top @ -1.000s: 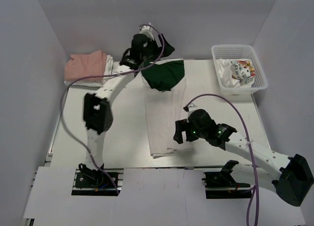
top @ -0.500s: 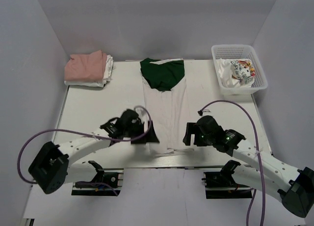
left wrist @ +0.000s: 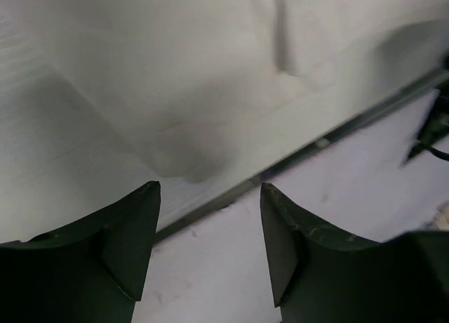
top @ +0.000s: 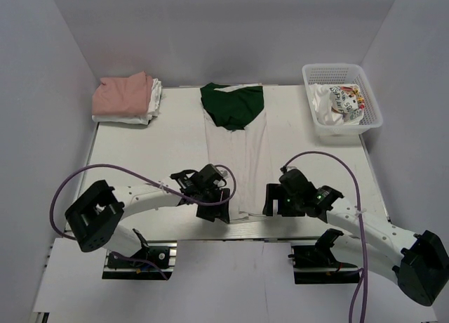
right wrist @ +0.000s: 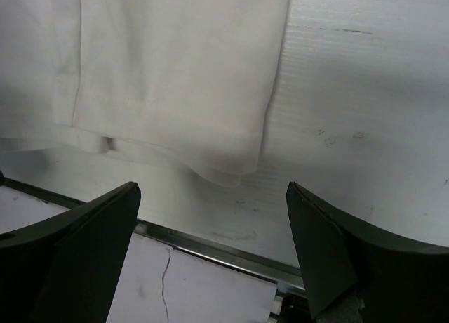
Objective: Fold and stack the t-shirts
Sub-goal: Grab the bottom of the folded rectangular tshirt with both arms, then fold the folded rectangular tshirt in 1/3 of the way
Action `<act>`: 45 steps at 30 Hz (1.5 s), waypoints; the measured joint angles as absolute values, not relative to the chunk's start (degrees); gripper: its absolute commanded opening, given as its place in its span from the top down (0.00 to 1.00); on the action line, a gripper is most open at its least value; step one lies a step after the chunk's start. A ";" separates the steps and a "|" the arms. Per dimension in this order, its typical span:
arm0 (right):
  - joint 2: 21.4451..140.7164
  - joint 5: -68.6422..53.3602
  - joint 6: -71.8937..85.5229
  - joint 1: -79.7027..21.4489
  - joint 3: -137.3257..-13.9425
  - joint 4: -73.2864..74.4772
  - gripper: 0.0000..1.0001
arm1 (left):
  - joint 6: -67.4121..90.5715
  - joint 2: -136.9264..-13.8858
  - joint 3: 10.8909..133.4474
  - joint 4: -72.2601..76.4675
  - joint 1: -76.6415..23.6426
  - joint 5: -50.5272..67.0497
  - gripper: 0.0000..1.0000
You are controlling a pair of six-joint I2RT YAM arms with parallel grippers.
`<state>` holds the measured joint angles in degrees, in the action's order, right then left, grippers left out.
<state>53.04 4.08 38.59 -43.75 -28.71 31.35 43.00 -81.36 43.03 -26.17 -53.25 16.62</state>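
Observation:
The large white t-shirt [top: 238, 161] lies folded into a long strip down the table's middle, its dark green sleeves [top: 233, 104] folded over the far end. Its near hem shows in the left wrist view [left wrist: 210, 91] and the right wrist view [right wrist: 175, 77]. My left gripper [top: 214, 212] is open and empty at the hem's near left corner. My right gripper [top: 272, 200] is open and empty at the hem's near right corner. A salmon-pink shirt [top: 123, 93] lies folded on a folded white shirt [top: 151, 105] at the far left.
A white basket [top: 316, 77] at the far right holds a crumpled printed white garment [top: 344, 102]. The table's metal front edge [right wrist: 231, 246] runs just below both grippers. Grey walls close in the left, far and right sides.
My left arm swung from the far end of the shirt back to the near hem. My right gripper moved a little nearer the front edge. The green sleeves now lie flat.

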 measured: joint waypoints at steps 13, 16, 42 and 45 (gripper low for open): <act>59.75 -0.34 37.19 -41.63 -27.20 28.36 0.38 | 41.63 -87.53 45.41 -32.51 -55.99 9.65 0.55; 61.28 -1.30 36.77 -41.23 -27.20 27.57 0.60 | 41.74 -88.73 45.76 -31.09 -56.27 9.74 0.85; 76.60 19.57 31.62 -36.97 -51.03 19.90 1.00 | 41.39 -93.27 68.12 -32.58 -46.54 -15.68 1.00; 80.25 21.71 30.81 -35.77 -57.54 18.52 1.00 | 40.03 -97.93 73.03 -32.05 -43.35 -16.62 1.00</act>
<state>80.25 21.71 30.81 -35.77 -57.54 18.52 40.03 -97.93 73.03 -32.05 -43.35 -16.62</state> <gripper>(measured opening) 0.010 0.023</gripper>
